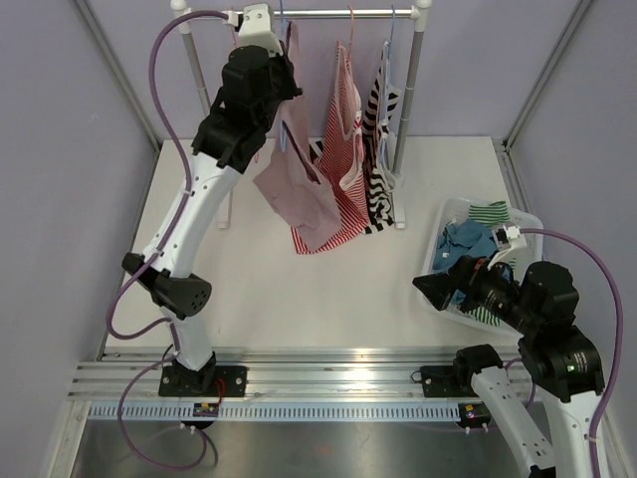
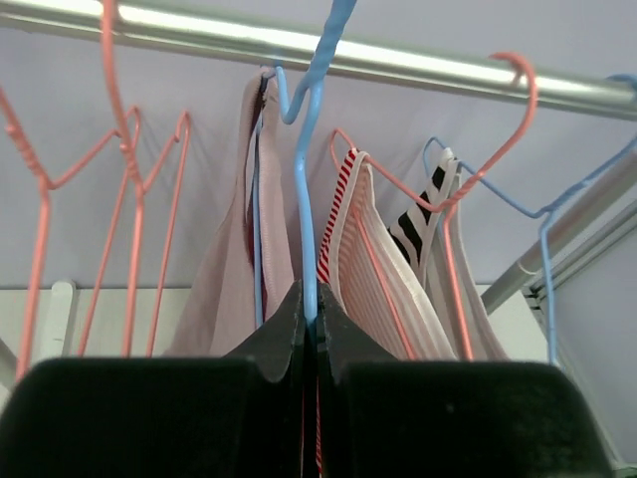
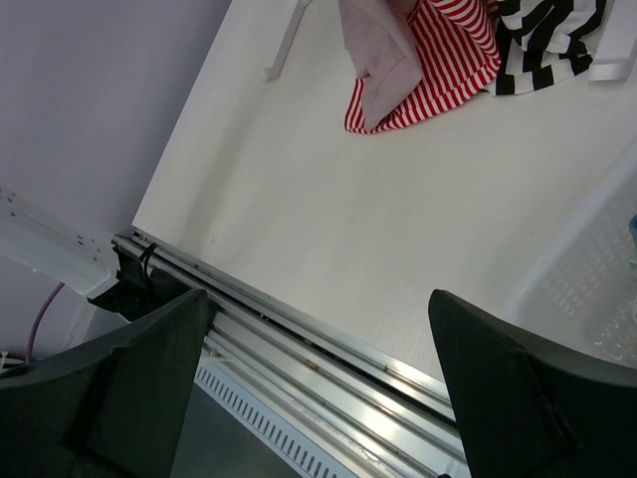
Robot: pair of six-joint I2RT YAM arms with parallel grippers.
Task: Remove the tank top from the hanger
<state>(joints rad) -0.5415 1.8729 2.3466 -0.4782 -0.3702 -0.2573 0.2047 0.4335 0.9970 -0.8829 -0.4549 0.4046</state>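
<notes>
Top external: pink tank top (image 1: 299,194) hangs tilted; left tool (image 2: 311,304) pinches hanger (image 2: 308,199).

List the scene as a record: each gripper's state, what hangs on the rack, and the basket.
left gripper: shut on the blue hanger, below the rail
right gripper: open, empty, over the table near the basket
on the rail: red-striped top, black-and-white striped top
basket: holds clothes, at the table's right side
task status: pink tank top not yet off its hanger
</notes>
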